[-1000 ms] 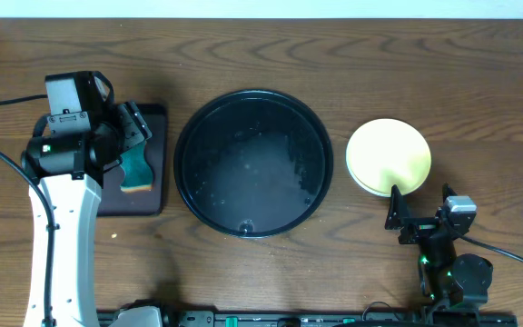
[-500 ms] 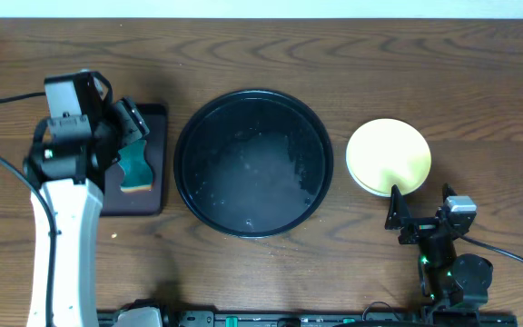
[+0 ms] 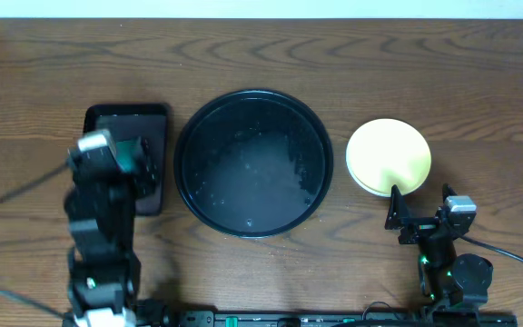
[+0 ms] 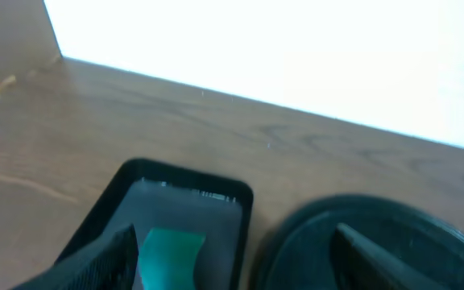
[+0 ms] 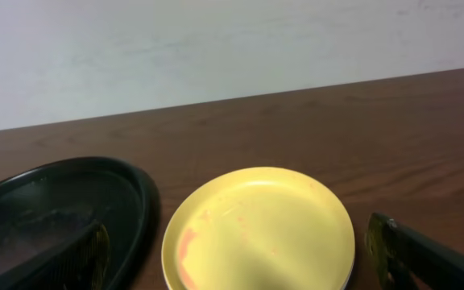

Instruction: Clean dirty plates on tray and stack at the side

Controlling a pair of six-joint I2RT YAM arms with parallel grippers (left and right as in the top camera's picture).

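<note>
Wood table (image 3: 479,73); round tray (image 3: 182,163) holds no plates and sits ahead-left of right gripper (image 5: 238,234), which is wide open and empty. Plates (image 3: 389,154) are stacked just ahead of it, yellow on top with a red smear; likely light, stiff, slick, so pinch the near rim. Small tray (image 4: 232,201) and sponge (image 4: 167,250) lie just ahead of left gripper (image 4: 236,234), partly open and also empty; nothing blocks.

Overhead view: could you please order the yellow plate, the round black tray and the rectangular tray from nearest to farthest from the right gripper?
1. Yellow plate: on the right, just beyond the open fingers of the right gripper.
2. Round black tray: in the centre, left of the plate.
3. Rectangular tray: far left, past the round tray.
</note>
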